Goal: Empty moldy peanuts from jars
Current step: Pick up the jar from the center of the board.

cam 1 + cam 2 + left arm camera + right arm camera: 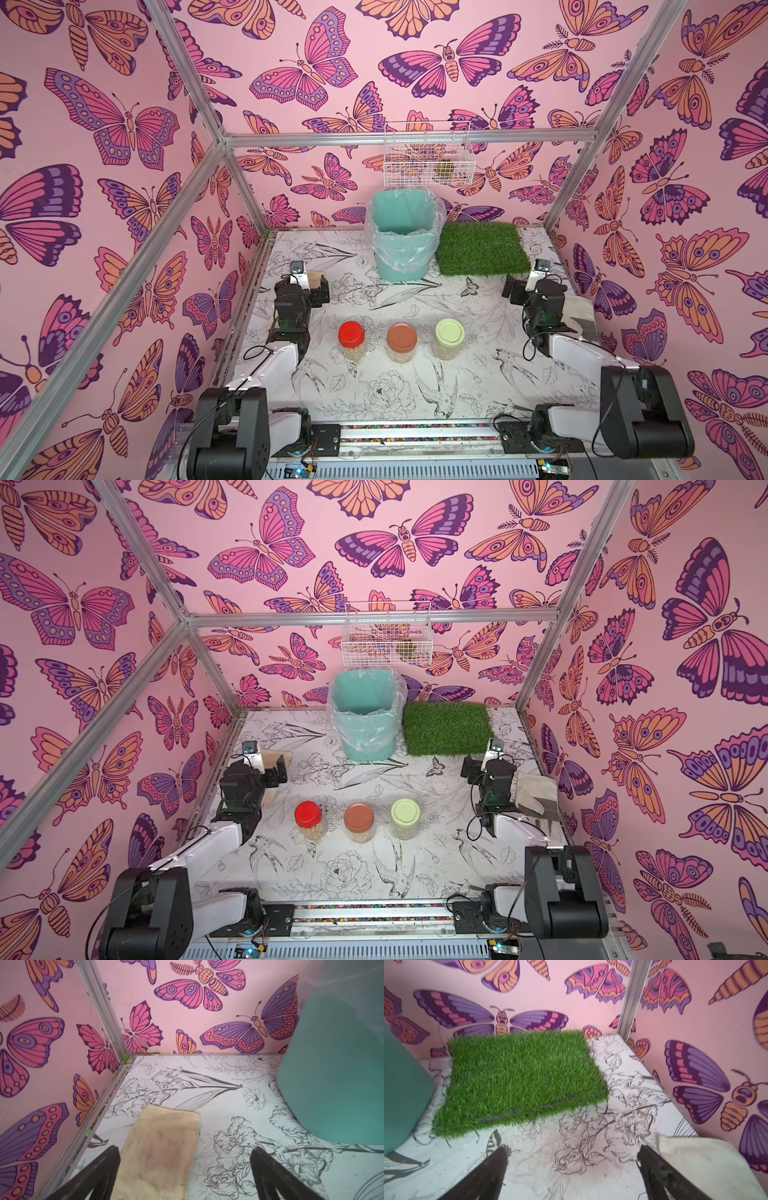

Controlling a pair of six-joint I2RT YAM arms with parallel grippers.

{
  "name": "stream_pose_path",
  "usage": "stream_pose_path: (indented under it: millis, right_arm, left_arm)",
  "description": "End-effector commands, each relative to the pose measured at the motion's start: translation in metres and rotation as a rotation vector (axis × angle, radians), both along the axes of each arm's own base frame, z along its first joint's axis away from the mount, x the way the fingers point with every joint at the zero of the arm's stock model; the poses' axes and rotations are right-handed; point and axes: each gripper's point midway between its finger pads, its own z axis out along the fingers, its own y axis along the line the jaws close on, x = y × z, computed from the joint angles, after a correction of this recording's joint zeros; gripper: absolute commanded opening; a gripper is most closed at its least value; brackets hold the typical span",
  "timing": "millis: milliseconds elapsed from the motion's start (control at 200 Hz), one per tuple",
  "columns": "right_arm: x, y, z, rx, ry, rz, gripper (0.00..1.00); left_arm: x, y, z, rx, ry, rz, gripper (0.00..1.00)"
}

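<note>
Three clear jars stand upright in a row near the middle of the table in both top views. Their lids are red (351, 333), brown (402, 336) and light green (449, 332). All three lids sit closed. The moldy peanuts (402, 356) show pale tan through the jar walls. My left gripper (308, 286) rests open at the left edge, behind the red-lidded jar, and its fingers (113, 1153) are high above a beige cloth (162, 1147). Over bare table at the right edge, my right gripper (572, 1150) is open and empty. No jar shows in either wrist view.
A teal bin (401, 259) with a clear liner stands at the back centre, with a green grass mat (480, 249) beside it on the right. A white wire basket (428, 153) hangs on the back wall. Another pale cloth (536, 791) lies under the right arm.
</note>
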Motion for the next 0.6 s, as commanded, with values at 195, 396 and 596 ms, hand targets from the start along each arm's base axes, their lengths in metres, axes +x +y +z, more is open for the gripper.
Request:
stream_pose_path:
  millis: [195, 396, 596]
  right_arm:
    - [-0.029, 0.026, 0.078, 0.100, -0.019, 0.125, 1.00]
    - [-0.054, 0.067, 0.125, 0.173, 0.007, 0.327, 0.99]
    - [-0.087, 0.130, 0.146, 0.149, 0.115, 0.573, 0.99]
  left_arm:
    - [-0.018, -0.039, 0.042, -0.011, 0.099, -0.249, 1.00]
    - [-0.025, -0.058, 0.047, -0.088, 0.166, -0.350, 0.99]
    - [-0.024, -0.068, 0.039, -0.175, 0.259, -0.389, 0.99]
